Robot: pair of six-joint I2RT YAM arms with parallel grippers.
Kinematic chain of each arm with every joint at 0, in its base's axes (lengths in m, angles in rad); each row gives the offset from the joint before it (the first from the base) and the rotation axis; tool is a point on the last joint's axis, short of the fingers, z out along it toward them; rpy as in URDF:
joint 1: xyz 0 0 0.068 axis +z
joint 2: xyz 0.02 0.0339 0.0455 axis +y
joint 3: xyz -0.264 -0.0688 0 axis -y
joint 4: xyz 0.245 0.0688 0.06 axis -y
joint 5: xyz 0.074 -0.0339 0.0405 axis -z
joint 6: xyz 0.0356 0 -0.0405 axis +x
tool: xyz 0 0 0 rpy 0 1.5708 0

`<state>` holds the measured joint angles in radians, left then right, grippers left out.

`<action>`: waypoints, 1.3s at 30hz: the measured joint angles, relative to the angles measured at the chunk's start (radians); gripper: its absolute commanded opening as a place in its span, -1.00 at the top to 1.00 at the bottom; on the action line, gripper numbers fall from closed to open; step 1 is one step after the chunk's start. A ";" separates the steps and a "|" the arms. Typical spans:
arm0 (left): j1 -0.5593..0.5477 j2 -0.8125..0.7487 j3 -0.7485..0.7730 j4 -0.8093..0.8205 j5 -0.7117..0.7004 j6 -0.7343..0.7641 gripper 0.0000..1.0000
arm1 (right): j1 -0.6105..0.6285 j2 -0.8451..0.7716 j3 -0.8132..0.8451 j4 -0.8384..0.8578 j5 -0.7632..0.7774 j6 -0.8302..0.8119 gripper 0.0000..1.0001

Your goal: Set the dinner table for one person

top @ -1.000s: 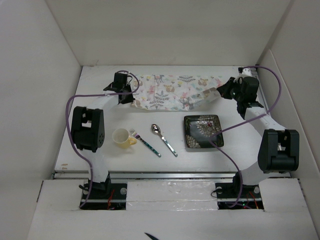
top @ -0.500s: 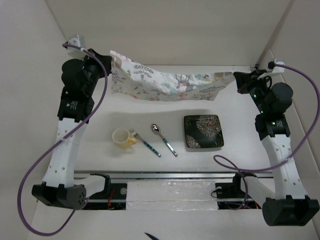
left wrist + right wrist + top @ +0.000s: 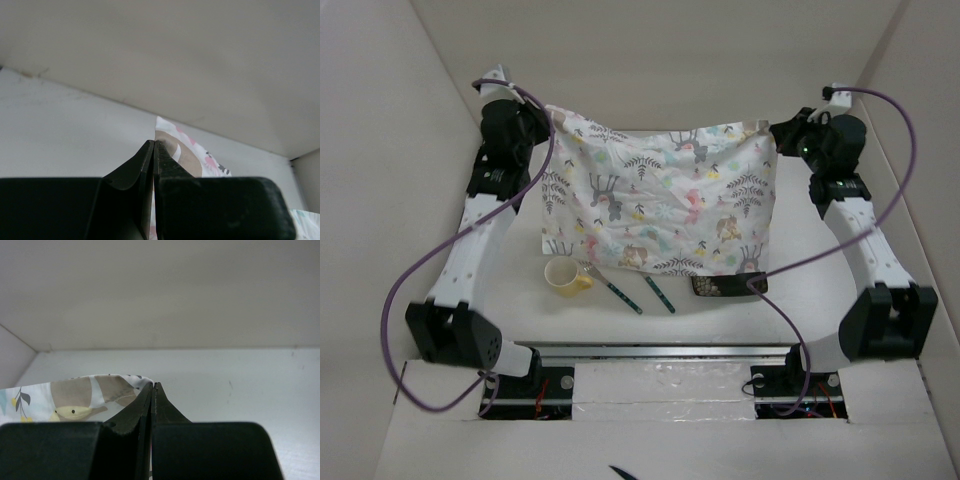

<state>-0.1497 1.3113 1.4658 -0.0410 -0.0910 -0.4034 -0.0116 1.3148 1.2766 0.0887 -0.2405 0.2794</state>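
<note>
1. You have two arms in view, and each pincer is clamped tight on one top corner of the single floral placemat (image 3: 660,200).
2. The left gripper (image 3: 536,118) stands at the upper left of the overhead view. Its wrist camera shows the jaws pressed together, with a corner of the printed cloth coming out just past the tips.
3. The right gripper (image 3: 778,131) stands at the upper right. Its wrist camera also shows the jaws closed, with the cloth corner pinched on their left side.
4. The placemat hangs between the two grippers like a curtain. Its top edge sags a little in the middle, and its lower hem reaches down to the centre of the frame.
5. The dinner table (image 3: 525,310), the white tabletop, fills the middle of the overhead view under the cloth.
6. On the table you can count:
   - one yellow cup (image 3: 565,277) at lower left of centre
   - one fork (image 3: 612,287) just right of the cup, its tines near the cup handle
   - one second utensil (image 3: 658,294), with only its handle showing below the hem
   - one dark patterned plate (image 3: 725,287), with only its near edge showing below the hem
</note>
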 measured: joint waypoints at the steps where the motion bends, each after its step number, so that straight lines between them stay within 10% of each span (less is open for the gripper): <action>1: 0.000 0.056 0.002 0.013 -0.012 0.002 1.00 | 0.000 0.074 0.006 0.001 -0.002 0.003 1.00; 11: 0.001 0.704 0.233 -0.033 -0.090 0.021 1.00 | 0.008 0.671 0.283 -0.009 -0.031 0.030 1.00; 22: 0.027 0.927 0.501 -0.052 -0.114 0.035 1.00 | 0.076 1.009 0.773 -0.082 -0.006 0.027 1.00; 32: 0.040 1.091 0.702 -0.083 -0.139 0.083 0.36 | 0.090 1.082 0.837 -0.171 0.093 0.032 0.97; 39: 0.040 1.106 0.697 -0.109 -0.119 0.087 0.33 | 0.082 1.082 0.828 -0.217 0.180 0.032 -0.05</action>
<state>-0.1093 2.4176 2.1628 -0.1505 -0.2096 -0.3168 0.0708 2.3966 2.1048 -0.1284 -0.0608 0.3111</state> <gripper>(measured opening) 0.335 0.467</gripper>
